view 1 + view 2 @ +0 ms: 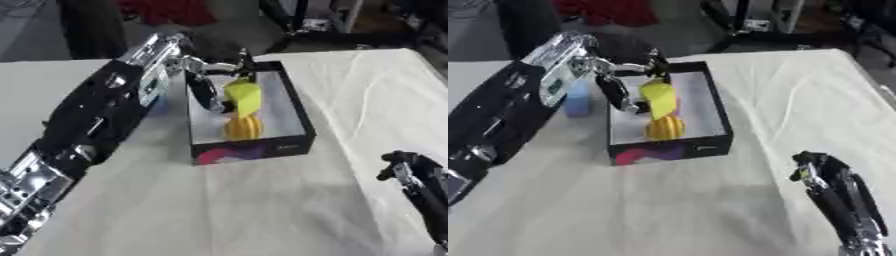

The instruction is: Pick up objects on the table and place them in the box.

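Left eye view: left hand [210, 75] over the box [297, 107], upper centre, fingers grasping a yellow block [245, 96] by its top; looks light, stiff. A ridged orange-yellow thing [243, 127] lies inside.

Right eye view: right hand [815, 167] idle lower right, fingers open. Blue object [577, 100] left of box.

Left hand [213, 75] over the box [297, 107]: its fingers are touching the yellow block [245, 96]. Block is covering the top of the orange ribbed object [243, 127] beneath it. Left arm is hiding most of a blue object [577, 100]. Right hand [833, 187] is running off the lower edge, fingers unclear.
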`<state>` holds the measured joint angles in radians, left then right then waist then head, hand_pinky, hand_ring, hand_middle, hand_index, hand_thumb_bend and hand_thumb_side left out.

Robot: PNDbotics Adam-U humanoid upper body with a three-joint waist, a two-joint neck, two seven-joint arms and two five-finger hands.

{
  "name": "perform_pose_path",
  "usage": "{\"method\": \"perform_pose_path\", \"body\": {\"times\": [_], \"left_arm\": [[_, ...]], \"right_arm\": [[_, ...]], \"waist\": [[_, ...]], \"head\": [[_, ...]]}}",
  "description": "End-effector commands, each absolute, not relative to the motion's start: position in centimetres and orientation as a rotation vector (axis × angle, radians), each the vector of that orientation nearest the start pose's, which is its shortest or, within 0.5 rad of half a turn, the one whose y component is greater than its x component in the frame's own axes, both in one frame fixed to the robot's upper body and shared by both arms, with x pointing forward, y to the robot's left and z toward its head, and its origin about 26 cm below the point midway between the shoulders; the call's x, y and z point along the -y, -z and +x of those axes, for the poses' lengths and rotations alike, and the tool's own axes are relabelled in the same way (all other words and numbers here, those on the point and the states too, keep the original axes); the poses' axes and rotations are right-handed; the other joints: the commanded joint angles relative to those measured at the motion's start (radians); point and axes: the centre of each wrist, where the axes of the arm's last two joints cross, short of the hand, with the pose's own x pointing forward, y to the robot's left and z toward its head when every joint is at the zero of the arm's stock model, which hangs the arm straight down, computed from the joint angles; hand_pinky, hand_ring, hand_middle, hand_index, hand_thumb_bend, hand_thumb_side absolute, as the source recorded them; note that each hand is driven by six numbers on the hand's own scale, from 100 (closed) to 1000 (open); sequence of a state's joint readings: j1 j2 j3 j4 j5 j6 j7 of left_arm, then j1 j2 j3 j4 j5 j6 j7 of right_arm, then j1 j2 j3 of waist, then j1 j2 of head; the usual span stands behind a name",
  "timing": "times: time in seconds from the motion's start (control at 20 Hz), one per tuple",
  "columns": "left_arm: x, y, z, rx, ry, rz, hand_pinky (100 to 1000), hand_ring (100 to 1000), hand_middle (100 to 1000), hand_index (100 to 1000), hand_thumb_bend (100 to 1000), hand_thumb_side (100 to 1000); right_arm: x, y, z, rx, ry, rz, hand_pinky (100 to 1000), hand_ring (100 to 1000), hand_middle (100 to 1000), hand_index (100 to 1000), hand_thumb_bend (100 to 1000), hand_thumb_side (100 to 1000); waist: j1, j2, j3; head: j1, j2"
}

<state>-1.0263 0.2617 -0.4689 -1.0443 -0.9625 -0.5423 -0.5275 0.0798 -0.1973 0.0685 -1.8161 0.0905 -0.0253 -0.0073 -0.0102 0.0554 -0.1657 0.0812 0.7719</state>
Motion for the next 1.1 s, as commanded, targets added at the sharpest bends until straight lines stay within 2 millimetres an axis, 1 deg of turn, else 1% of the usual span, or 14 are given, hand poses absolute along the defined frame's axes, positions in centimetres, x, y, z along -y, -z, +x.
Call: {"method": "perform_pose_path", "body": {"times": [0.05, 0.1, 0.15, 0.2, 0.25, 0.35, 0.5, 0.6, 0.65, 0.7, 0.8, 0.95, 1.1], "left_arm": [[-12.0, -19.7, 46.2, -1.834, -2.742, -0.793, 773, 722, 766, 873, 413, 431], [-12.1, -19.3, 46.3, -1.845, -2.731, -0.82, 775, 727, 772, 879, 429, 447], [-12.3, -19.2, 46.4, -1.86, -2.711, -0.857, 787, 757, 806, 905, 526, 547], [-12.5, -19.2, 46.4, -1.873, -2.682, -0.898, 792, 769, 826, 913, 541, 576], [-12.7, -19.4, 46.4, -1.89, -2.644, -0.943, 797, 778, 832, 918, 602, 674], [-13.3, -19.9, 46.5, -1.921, -2.574, -1.024, 801, 787, 845, 923, 618, 731], [-15.0, -21.5, 46.6, -1.955, -2.497, -1.142, 803, 788, 847, 920, 611, 731], [-16.6, -23.1, 46.8, -1.998, -2.46, -1.23, 795, 770, 825, 900, 590, 712], [-17.5, -23.9, 46.8, -2.016, -2.451, -1.272, 791, 757, 809, 889, 549, 672], [-18.4, -24.6, 46.9, -2.036, -2.453, -1.307, 791, 756, 805, 886, 540, 665], [-20.4, -25.7, 47.2, -2.059, -2.51, -1.37, 790, 752, 800, 883, 515, 639], [-23.2, -26.5, 47.8, -2.038, -2.664, -1.483, 796, 760, 807, 886, 497, 600], [-25.2, -25.8, 48.7, -1.984, -2.858, -1.577, 806, 779, 828, 896, 513, 581]], "right_arm": [[26.8, -4.5, 25.5, 1.767, -0.285, -0.172, 710, 515, 429, 629, 100, 637], [26.8, -4.5, 25.5, 1.768, -0.285, -0.171, 710, 515, 429, 629, 100, 637], [26.8, -4.5, 25.5, 1.768, -0.284, -0.172, 710, 515, 429, 629, 100, 636], [26.8, -4.6, 25.5, 1.768, -0.283, -0.172, 710, 515, 429, 629, 100, 641], [26.8, -4.6, 25.5, 1.768, -0.282, -0.172, 710, 515, 429, 629, 100, 635], [26.8, -4.5, 25.5, 1.767, -0.282, -0.173, 710, 515, 429, 629, 100, 635], [26.9, -4.5, 25.5, 1.766, -0.281, -0.175, 710, 515, 429, 629, 100, 636], [26.9, -4.4, 25.4, 1.762, -0.279, -0.179, 710, 515, 429, 629, 100, 640], [26.9, -4.4, 25.4, 1.761, -0.28, -0.18, 710, 515, 429, 629, 100, 639], [27.0, -4.4, 25.4, 1.761, -0.28, -0.181, 710, 515, 429, 629, 100, 639], [27.0, -4.4, 25.3, 1.759, -0.279, -0.184, 710, 515, 429, 629, 100, 640], [27.1, -4.3, 25.3, 1.756, -0.277, -0.188, 710, 515, 429, 629, 100, 641], [27.1, -4.3, 25.3, 1.755, -0.278, -0.187, 710, 515, 429, 629, 100, 641]], "waist": [[-0.008, -0.009, -0.002], [-0.008, -0.009, -0.003], [-0.009, -0.008, -0.003], [-0.009, -0.008, -0.002], [-0.009, -0.008, -0.002], [-0.01, -0.009, -0.001], [-0.009, -0.01, 0.002], [-0.008, -0.011, 0.005], [-0.007, -0.012, 0.007], [-0.007, -0.012, 0.008], [-0.006, -0.013, 0.01], [-0.005, -0.015, 0.012], [-0.006, -0.016, 0.012]], "head": [[-0.008, -0.002], [-0.009, -0.002], [-0.01, -0.002], [-0.011, -0.002], [-0.012, -0.002], [-0.015, -0.002], [-0.013, -0.002], [-0.011, -0.002], [-0.01, -0.002], [-0.01, -0.002], [-0.01, -0.002], [-0.007, -0.002], [-0.007, -0.002]]}}
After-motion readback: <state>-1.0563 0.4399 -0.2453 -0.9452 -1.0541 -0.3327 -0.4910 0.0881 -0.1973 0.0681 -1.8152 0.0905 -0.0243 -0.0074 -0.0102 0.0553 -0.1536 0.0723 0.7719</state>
